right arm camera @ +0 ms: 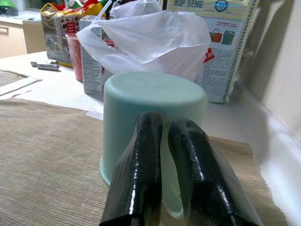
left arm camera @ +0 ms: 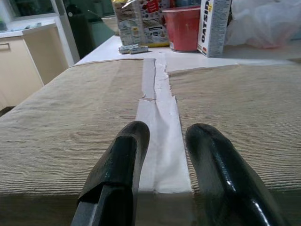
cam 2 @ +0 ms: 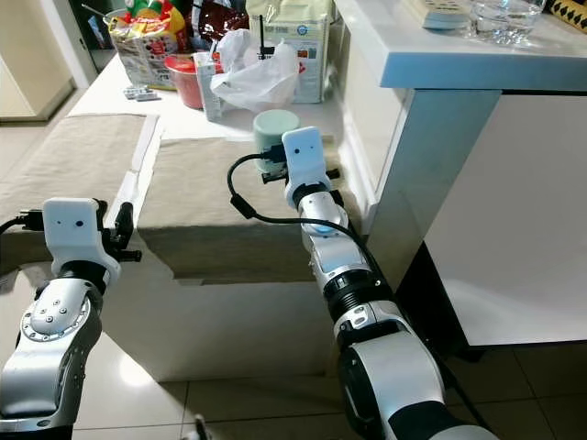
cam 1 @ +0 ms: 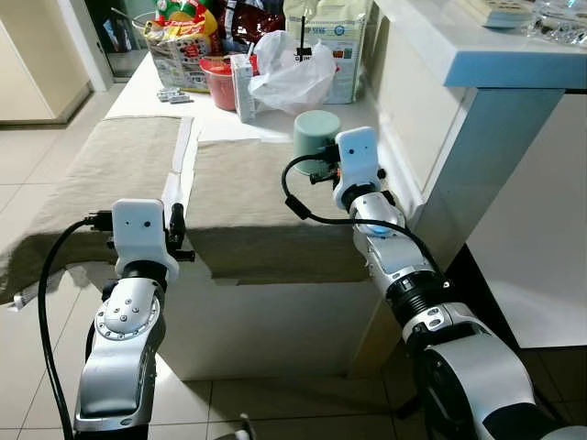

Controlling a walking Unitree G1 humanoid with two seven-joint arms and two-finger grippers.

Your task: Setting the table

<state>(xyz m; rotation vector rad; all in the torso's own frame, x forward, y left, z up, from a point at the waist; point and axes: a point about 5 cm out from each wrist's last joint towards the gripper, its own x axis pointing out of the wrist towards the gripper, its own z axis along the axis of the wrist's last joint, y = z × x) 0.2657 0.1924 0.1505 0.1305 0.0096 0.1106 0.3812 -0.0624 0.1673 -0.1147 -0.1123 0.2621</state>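
Between your right pincer's (right arm camera: 162,165) nearly shut fingers sits the handle of the upside-down green cup (right arm camera: 153,117) on the right mat (cam 1: 248,197), so a jerky lift could tip it into the bags (cam 1: 293,69) behind.

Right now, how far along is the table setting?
Done: two placemats laid side by side. In hand: the right end effector is at the handle of the upside-down cup on the right mat. Left: turning the cup upright; the left end effector hovers open at the table edge.
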